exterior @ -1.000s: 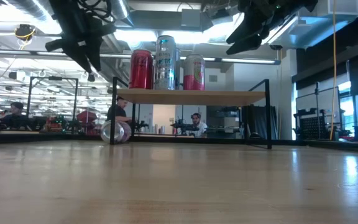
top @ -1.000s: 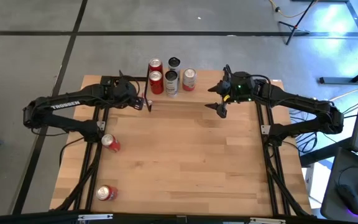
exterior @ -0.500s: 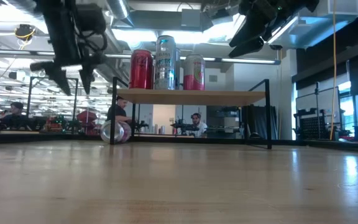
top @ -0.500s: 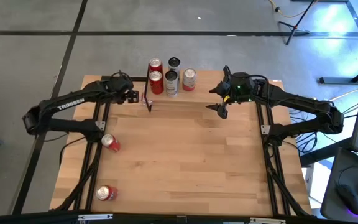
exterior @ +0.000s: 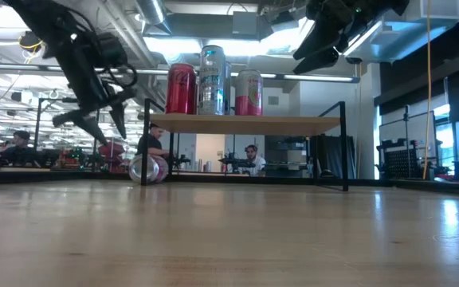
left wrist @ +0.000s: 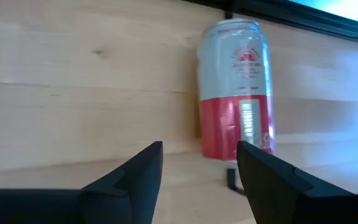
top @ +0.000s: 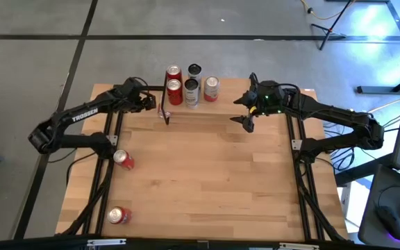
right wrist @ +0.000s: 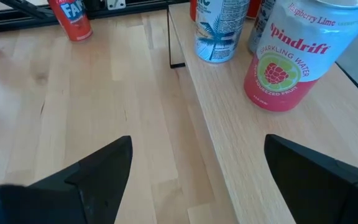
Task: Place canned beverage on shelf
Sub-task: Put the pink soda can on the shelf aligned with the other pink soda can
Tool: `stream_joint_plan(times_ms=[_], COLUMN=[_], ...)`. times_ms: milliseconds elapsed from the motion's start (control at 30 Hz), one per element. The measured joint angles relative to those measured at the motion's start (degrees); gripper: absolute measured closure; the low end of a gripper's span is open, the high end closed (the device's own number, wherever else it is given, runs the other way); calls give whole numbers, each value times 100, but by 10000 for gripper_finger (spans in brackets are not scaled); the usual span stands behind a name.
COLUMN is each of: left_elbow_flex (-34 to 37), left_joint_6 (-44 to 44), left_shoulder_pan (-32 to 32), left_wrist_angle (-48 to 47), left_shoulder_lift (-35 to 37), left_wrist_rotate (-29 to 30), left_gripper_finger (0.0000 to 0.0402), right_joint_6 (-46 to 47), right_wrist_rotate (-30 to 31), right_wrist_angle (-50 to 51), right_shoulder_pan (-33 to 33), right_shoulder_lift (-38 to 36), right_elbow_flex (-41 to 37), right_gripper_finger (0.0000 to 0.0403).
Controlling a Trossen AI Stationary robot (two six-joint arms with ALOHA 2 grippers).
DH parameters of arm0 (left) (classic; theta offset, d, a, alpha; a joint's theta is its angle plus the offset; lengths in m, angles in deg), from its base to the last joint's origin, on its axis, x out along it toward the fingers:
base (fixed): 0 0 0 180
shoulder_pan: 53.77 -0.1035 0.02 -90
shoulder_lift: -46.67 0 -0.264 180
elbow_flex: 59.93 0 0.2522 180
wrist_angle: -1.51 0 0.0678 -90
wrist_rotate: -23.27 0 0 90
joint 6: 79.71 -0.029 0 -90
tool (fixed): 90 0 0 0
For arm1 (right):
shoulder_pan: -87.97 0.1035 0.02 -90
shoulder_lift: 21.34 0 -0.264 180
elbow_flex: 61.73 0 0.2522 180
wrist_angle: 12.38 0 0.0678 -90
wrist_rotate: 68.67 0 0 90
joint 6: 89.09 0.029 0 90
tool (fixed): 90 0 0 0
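High view looks straight down on the table (top: 207, 180) and takes in things the other cameras miss: two red cans lying on the left side, one (top: 123, 160) by the left arm's base and another (top: 119, 215) near the front edge. It also shows five cans standing on the shelf (top: 221, 114) at the far edge: two red ones (top: 173, 87), a silver one (top: 191, 90) with a dark can behind it, and a pink-and-white can (top: 211, 88).

Low view alone shows the shelf as a raised board on black legs, with a silver-ended can (exterior: 146, 168) lying on the table at its left end and people in the room behind.

Left gripper (top: 146, 105) hangs in the air just off the shelf's left end; in the left wrist view its jaws stand apart with nothing between them, and a red-and-white can (left wrist: 236, 99) lies on the table ahead.

Right gripper (top: 244, 111) hovers over the shelf's right part, jaws spread wide and empty; its wrist view shows the raspberry-lime can (right wrist: 294, 53) upright on the shelf board.
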Motion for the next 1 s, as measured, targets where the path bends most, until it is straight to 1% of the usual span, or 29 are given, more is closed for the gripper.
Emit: stream_joint_plan(times_ms=[67, 233, 400, 533, 733, 833, 933, 1000], left_elbow_flex=[110, 314, 317, 319, 319, 319, 319, 319], left_joint_6=[0, 24, 6, -22, -52, -24, -19, -17], left_shoulder_pan=[-44, -167, -371, -543, -830, -954, -1056, -1102], left_wrist_angle=[366, 1174, 1433, 1677, 2275, 2489, 2530, 2558], left_shoulder_lift=[-164, -604, -875, -1088, -1534, -1581, -1540, -1539], left_wrist_rotate=[-189, -429, -584, -973, -1731, -2039, -2250, -2508], left_gripper_finger=[205, 218, 249, 275, 310, 324, 337, 345], right_joint_6=[0, 0, 110, 134, 153, 158, 270, 278], right_wrist_rotate=[0, 0, 0, 0, 0, 0, 0, 0], right_wrist_angle=[0, 0, 1, 1, 2, 3, 2, 1], right_shoulder_pan=[0, 0, 0, 0, 0, 0, 0, 0], right_shoulder_lift=[0, 0, 0, 0, 0, 0, 0, 0], right_elbow_flex=[0, 0, 0, 0, 0, 0, 0, 0], right_gripper_finger=[52, 52, 52, 52, 52, 52, 52, 52])
